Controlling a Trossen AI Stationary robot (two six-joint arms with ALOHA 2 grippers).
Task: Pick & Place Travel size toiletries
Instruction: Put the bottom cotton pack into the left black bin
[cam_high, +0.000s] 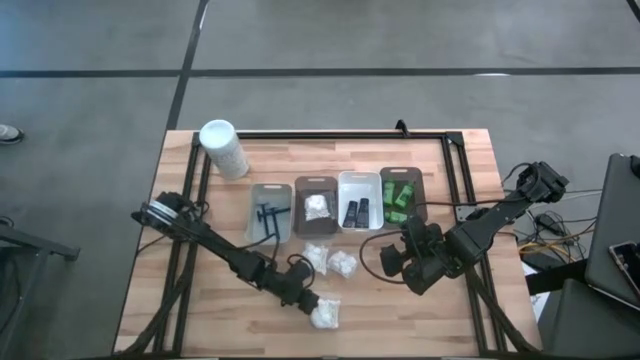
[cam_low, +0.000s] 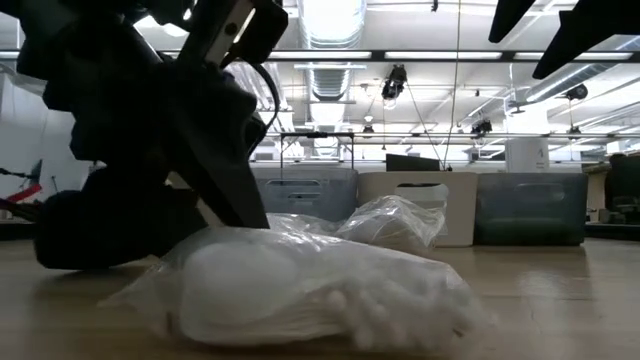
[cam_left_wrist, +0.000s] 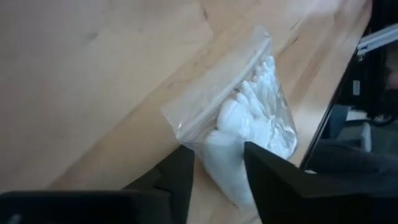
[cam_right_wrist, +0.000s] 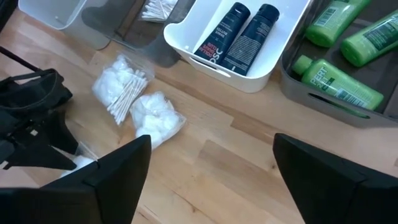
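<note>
A white crinkly packet (cam_high: 326, 315) lies near the table's near edge, filling the low view (cam_low: 320, 295). My left gripper (cam_high: 308, 300) is closing on it. Two more packets (cam_high: 331, 261) lie in mid-table, also in the right wrist view (cam_right_wrist: 137, 96). My right gripper (cam_high: 405, 262) hovers open to their right, touching nothing (cam_right_wrist: 211, 168). A row of trays holds dark razors (cam_high: 268, 215), white packets (cam_high: 317, 206), black tubes (cam_right_wrist: 241, 30) and green bottles (cam_right_wrist: 341, 74). My left gripper is closing its two fingers (cam_left_wrist: 177, 171) around the packet at the bulging white end (cam_left_wrist: 219, 149) nearest the arm. The fingers come slanting down from the table's left. The packet lies flat on the table, its clear sealed edge (cam_left_wrist: 214, 78) pointing away.
A tall white cylindrical container (cam_high: 223, 148) stands at the far left. A black frame (cam_high: 330, 134) borders the table's far side. Bare wood shows along the near edge to the right of the packet at my left gripper. Cables hang beyond the right edge.
</note>
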